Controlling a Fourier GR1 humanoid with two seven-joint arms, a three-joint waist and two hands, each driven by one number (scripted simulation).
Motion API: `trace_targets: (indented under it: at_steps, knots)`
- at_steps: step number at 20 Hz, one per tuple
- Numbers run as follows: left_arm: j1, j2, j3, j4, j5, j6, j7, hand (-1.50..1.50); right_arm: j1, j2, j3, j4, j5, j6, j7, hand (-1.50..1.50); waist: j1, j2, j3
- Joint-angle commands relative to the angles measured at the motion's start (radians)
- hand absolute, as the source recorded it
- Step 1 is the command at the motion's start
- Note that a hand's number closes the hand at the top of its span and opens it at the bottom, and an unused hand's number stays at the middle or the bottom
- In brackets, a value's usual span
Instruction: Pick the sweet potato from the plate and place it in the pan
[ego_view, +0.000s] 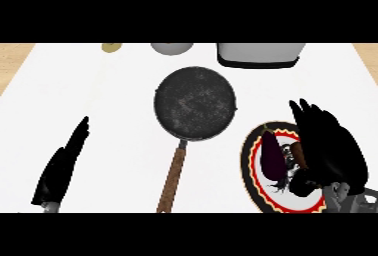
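Right hand (328, 150) sits low over the plate (255, 186), fingers spread and pointing away from the robot, thumb curling in at the near side; between thumb and fingers a reddish-brown lump, the sweet potato (297, 151), shows against the palm, on the plate's face; can't tell if the hand is actually gripping it or only touching it; just left of the hand, on the same plate, a dark purple eggplant (271, 156) lying lengthwise; plate has a red and yellow rim with a black edge, and the hand hides its right part; further left of the hand and a bit beyond it, the pan (196, 102), dark and round, nothing in it, its wooden handle (172, 179) running back toward the robot; left hand (63, 167) well off to the far left of the pan handle, fingers straight and relaxed, resting, holding nothing; counter (111, 125) is white.
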Motion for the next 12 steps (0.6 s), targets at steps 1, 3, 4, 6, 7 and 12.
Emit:
trace_targets:
  at_steps: [1, 3, 4, 6, 7, 12]
  knots:
    - [0.047, 0.039, 0.049, -0.023, 0.035, -0.047, -0.017, 0.00, -0.045, 0.048, 0.011, 0.039, -0.001, 0.152, 0.163, -1.50, 0.000, -0.002, 0.000]
    - [0.019, 0.009, 0.033, -0.016, 0.001, -0.016, -0.004, 0.00, -0.076, 0.086, 0.044, 0.140, 0.039, 0.143, 0.150, -1.50, 0.002, 0.000, 0.000]
    - [0.040, -0.017, -0.004, -0.016, -0.013, -0.007, -0.002, 0.00, -0.053, 0.094, 0.077, 0.171, 0.075, 0.130, 0.157, -1.50, 0.002, 0.001, 0.000]
    - [-0.013, -0.014, 0.022, 0.029, -0.013, -0.020, -0.009, 0.00, -0.048, 0.113, 0.080, 0.139, 0.067, 0.210, 0.215, -1.50, -0.016, -0.001, -0.001]
    - [-0.009, -0.014, 0.009, -0.022, -0.021, -0.002, 0.039, 0.00, -0.085, 0.119, 0.065, 0.193, 0.063, 0.239, 0.212, -1.50, -0.004, -0.001, 0.000]
    - [0.027, 0.003, 0.035, -0.039, 0.003, -0.034, 0.017, 0.00, -0.084, 0.178, 0.039, 0.310, 0.108, 0.241, 0.234, -1.50, 0.002, -0.002, 0.000]
